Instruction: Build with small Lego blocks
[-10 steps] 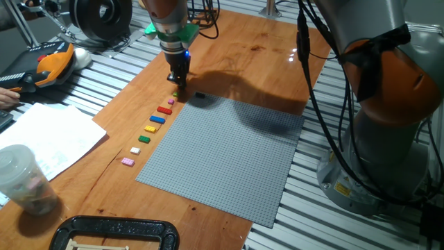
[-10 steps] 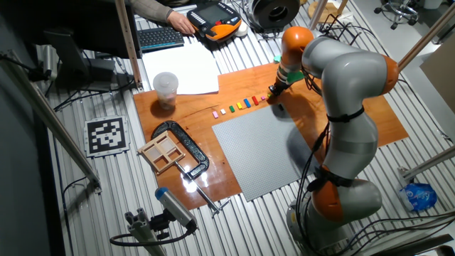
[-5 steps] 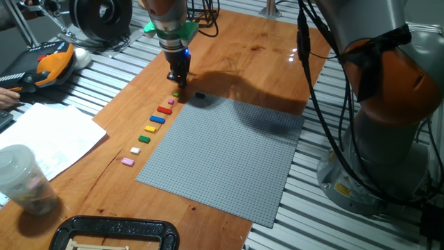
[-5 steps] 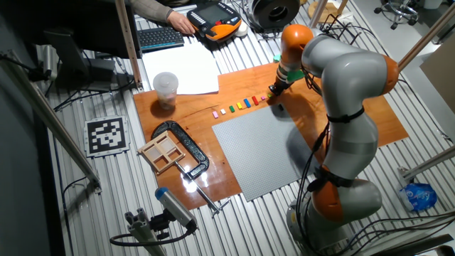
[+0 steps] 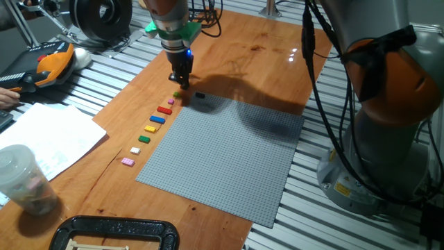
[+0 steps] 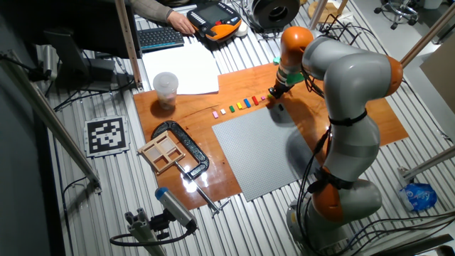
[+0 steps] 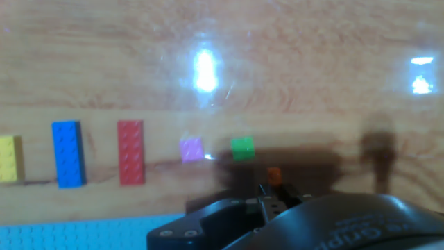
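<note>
Bricks lie in a row on the wooden board, along the edge of the grey studded plate: from the near end a pink brick, a white brick, a green brick, a yellow brick, a blue brick and a red brick, with two smaller pieces beyond — a small pink one and a small green one. A dark brick sits apart at the plate's far corner.

The gripper hangs point-down just beside the far end of the row, close above the board. In the hand view its fingers stand close together with a small orange piece showing at their tips, just past the small green one; whether they are pinching it I cannot tell.

On the board — a plastic cup, part of a sheet of paper and a black clamp.
</note>
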`<state>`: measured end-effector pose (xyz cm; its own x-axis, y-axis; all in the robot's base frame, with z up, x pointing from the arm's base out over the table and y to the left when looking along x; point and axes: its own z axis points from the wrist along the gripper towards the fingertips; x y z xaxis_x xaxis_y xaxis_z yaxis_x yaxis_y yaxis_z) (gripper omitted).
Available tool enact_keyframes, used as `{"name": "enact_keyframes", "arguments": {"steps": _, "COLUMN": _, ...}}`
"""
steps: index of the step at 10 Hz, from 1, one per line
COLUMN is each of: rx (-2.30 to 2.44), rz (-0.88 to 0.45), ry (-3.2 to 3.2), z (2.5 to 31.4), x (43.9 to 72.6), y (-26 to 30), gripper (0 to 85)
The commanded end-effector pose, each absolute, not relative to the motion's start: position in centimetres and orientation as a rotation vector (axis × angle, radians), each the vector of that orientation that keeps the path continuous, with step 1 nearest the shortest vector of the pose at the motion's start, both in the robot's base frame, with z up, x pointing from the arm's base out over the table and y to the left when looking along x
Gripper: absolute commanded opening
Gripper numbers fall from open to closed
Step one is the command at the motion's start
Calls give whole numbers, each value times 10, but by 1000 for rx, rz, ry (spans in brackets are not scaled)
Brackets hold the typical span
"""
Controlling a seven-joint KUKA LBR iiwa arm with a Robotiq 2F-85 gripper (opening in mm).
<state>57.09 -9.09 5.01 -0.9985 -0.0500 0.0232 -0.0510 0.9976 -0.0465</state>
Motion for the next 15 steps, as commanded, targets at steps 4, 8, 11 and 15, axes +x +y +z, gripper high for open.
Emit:
{"name": "enact_keyframes", "arguments": {"steps": 4, "rx": 46, "rz": 79, "ry": -3128, "z": 48, "x": 548, "y": -85, "gripper": 0}}
{"name": "enact_keyframes", "arguments": {"steps": 8, "rx": 46, "rz": 84, "ry": -3131, "z": 45, "x": 535, "y": -81, "gripper": 0}}
{"name": "enact_keyframes", "arguments": {"steps": 11, "rx": 63, "rz": 79, "ry": -3135, "z": 40, "x": 533, "y": -86, "gripper": 0}}
{"name": "enact_keyframes", "arguments": {"steps": 15, "rx": 63, "rz": 70, "ry": -3138, "z": 38, "x": 529, "y": -84, "gripper": 0}}
